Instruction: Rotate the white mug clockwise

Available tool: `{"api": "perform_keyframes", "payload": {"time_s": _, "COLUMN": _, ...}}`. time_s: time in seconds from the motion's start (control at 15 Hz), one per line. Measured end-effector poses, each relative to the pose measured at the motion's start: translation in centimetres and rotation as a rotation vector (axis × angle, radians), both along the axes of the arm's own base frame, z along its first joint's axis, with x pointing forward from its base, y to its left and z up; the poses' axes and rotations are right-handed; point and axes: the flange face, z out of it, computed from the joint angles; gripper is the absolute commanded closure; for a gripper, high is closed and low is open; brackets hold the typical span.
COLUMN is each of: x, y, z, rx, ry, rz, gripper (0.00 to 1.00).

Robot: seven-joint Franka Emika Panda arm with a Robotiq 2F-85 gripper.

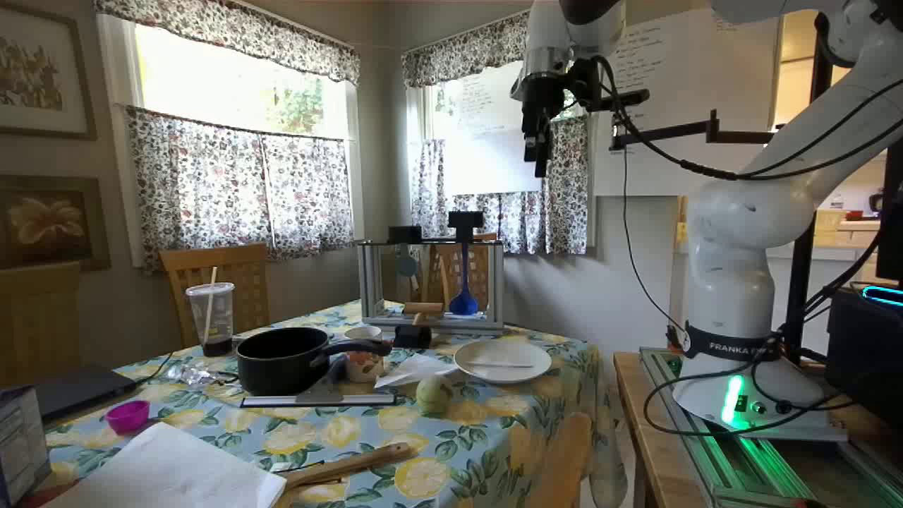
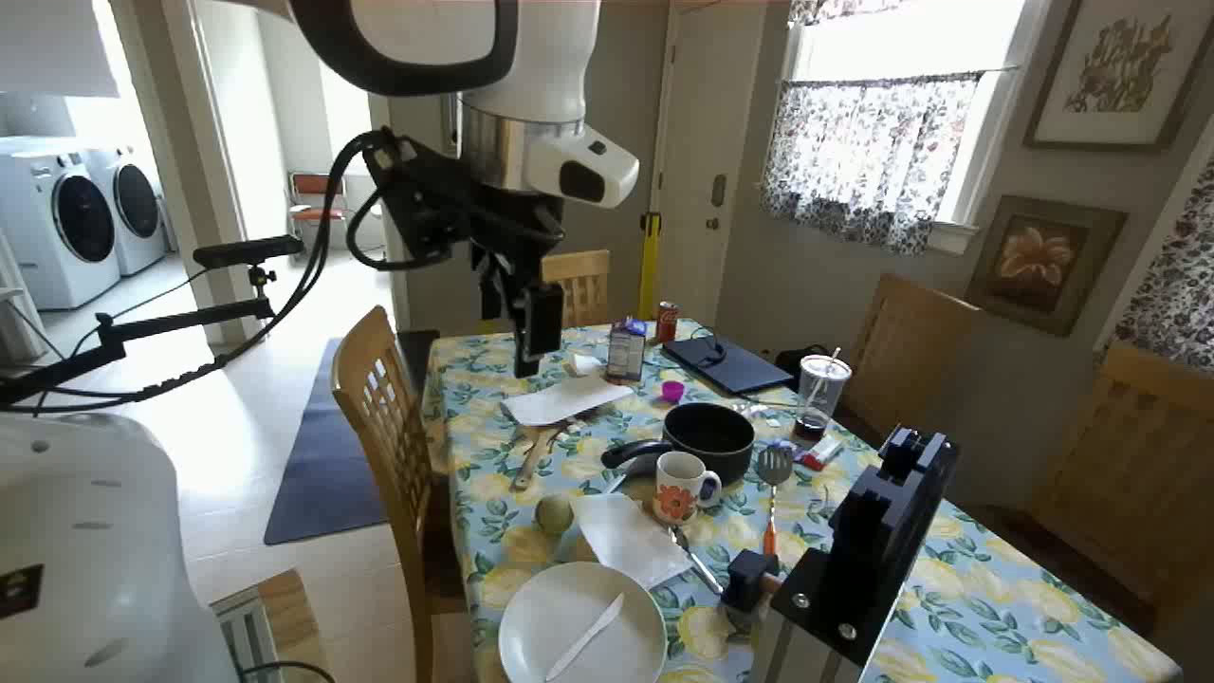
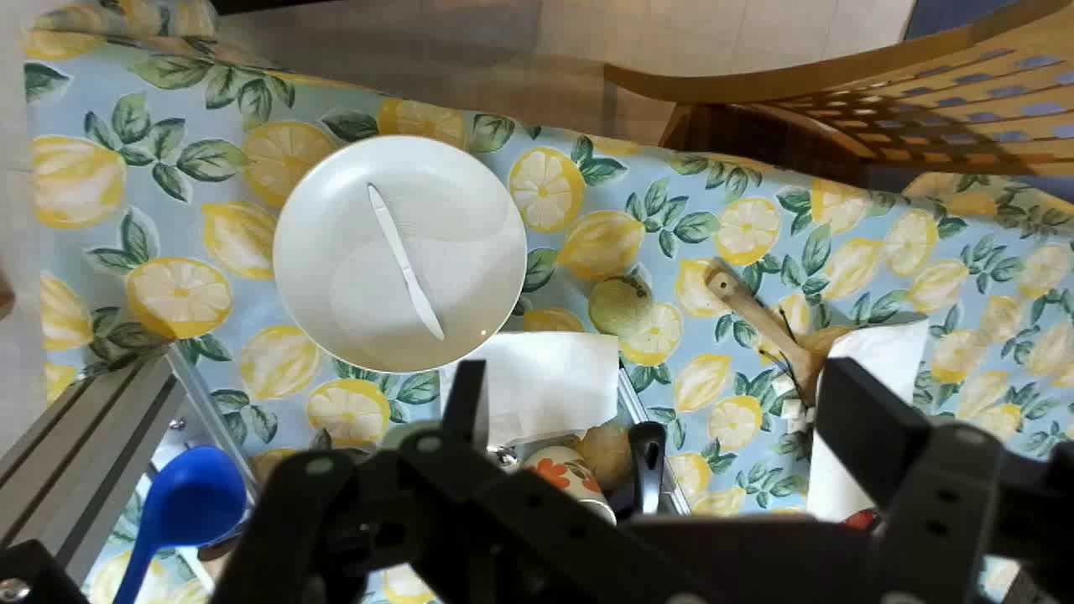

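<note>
The white mug (image 2: 678, 486) has orange-red flowers on its side and stands upright on the table beside the black pan (image 2: 711, 436). Its handle points to the right in that exterior view. In an exterior view the mug (image 1: 364, 368) is partly covered by the pan's handle. In the wrist view the mug (image 3: 560, 470) shows at the bottom, partly hidden by my gripper. My gripper (image 3: 671, 403) is open and empty, with its fingers wide apart. It hangs high above the table, well away from the mug, as both exterior views show (image 1: 537, 152) (image 2: 520, 327).
A white plate (image 2: 531, 626) with a plastic knife, a napkin (image 2: 631, 541) and a round greenish fruit (image 2: 554, 513) lie near the mug. A metal frame (image 1: 496, 282) with a blue ladle (image 1: 463, 303) stands behind. A clear tumbler (image 1: 211, 317) stands past the pan.
</note>
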Motion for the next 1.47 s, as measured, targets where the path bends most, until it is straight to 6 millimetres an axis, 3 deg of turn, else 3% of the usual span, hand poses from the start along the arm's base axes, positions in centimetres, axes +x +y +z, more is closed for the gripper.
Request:
{"api": "perform_keyframes", "payload": {"time_s": 0.33, "x": 0.2, "y": -0.1, "z": -0.1, "rx": -0.005, "ry": 0.002, "rz": -0.025, "gripper": 0.0}}
{"api": "perform_keyframes", "payload": {"time_s": 0.47, "x": 1.5, "y": -0.5, "z": -0.6, "rx": -0.02, "ry": -0.002, "rz": -0.115, "gripper": 0.0}}
{"api": "perform_keyframes", "payload": {"time_s": 1.0, "x": 13.0, "y": -1.0, "z": -7.1, "rx": -0.103, "ry": 0.015, "rz": -0.457, "gripper": 0.0}}
{"api": "perform_keyframes", "payload": {"time_s": 1.47, "x": 21.8, "y": -2.4, "z": -9.9, "rx": -0.108, "ry": 0.051, "rz": -0.561, "gripper": 0.0}}
